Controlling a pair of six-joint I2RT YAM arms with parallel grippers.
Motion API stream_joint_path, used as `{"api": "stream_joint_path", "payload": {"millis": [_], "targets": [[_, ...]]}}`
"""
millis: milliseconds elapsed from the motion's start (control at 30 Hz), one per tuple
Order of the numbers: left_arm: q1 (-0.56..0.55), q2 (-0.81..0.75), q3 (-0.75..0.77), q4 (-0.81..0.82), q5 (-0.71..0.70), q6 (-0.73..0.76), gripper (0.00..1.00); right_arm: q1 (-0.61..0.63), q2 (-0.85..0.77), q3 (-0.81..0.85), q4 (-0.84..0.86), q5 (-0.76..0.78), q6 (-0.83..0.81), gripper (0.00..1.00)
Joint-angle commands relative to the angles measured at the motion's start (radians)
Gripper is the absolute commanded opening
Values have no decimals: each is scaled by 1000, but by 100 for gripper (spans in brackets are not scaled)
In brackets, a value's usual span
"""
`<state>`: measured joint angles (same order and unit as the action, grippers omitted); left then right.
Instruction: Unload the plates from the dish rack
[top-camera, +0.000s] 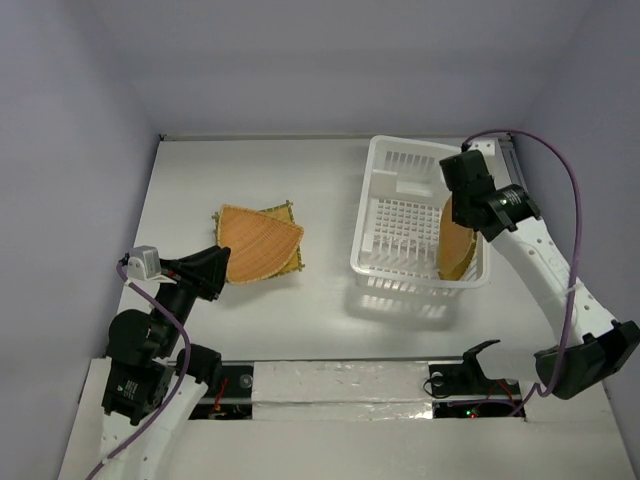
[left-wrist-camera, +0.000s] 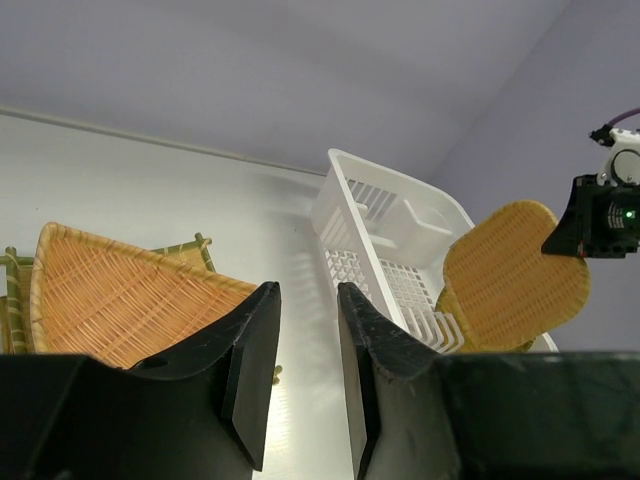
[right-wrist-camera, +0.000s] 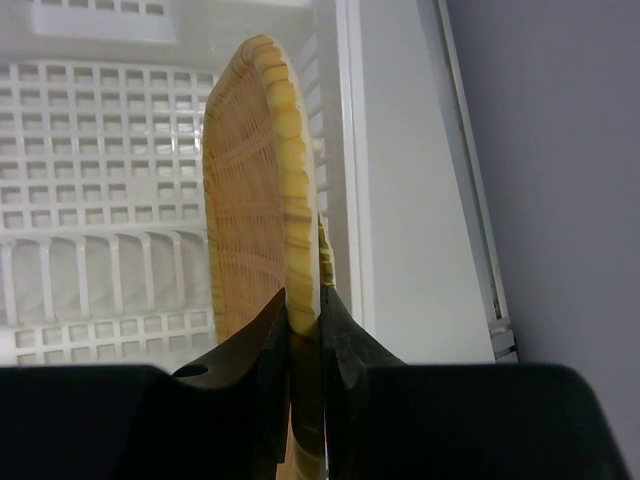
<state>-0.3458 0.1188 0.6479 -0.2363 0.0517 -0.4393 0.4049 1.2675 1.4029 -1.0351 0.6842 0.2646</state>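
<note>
Oval plate: woven, yellow-tan. It stood on edge at the right end of the dish rack, tilted a little, with its upper part reaching above the rack's rim.

Right claw: closed tight on the rim of that plate, one finger pressed to each face. It gripped from above, at the rack's right side.

Second plate: only a thin greenish-yellow edge showed, just beside the held one on the side toward the rack's right wall. I could not tell its shape.

Rack: white plastic, with slotted walls and a grid floor. It sat on the right half of the desk, close to the right-hand wall.

Fan-shaped plate: orange weave. It lay flat on the desk to the left of the rack and well apart from it.

Square plate: paler, with a greenish frame. It lay flat under the fan-shaped one, with only its corners and one edge sticking out at the far and right sides.

Left claw: jaws parted by a narrow gap, with nothing between them. It hung low over the desk, just beside the near left corner of the fan-shaped plate. Whether it touched the weave I could not tell.

Purple cable: looped from the right arm's wrist down toward its base.
</note>
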Motion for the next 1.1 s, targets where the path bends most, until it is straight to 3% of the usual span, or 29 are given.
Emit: {"api": "stream_joint_path", "payload": {"millis": [0,267,367,467,800,1067], "targets": [[-5,-8,15,40,11,2,27,-6,-48,117,24,74,-33,0],[-5,1,13,40,13,2,30,52,-172,226,179,15,65,0],[-5,10,12,40,13,2,30,86,-207,147,315,-142,123,0],[-5,16,12,41,8,1,31,107,-227,21,597,-407,221,0],[4,35,12,35,-6,-4,32,314,120,13,1015,-731,432,0],[13,47,13,34,-10,-3,33,373,424,99,1231,-868,603,0]]}}
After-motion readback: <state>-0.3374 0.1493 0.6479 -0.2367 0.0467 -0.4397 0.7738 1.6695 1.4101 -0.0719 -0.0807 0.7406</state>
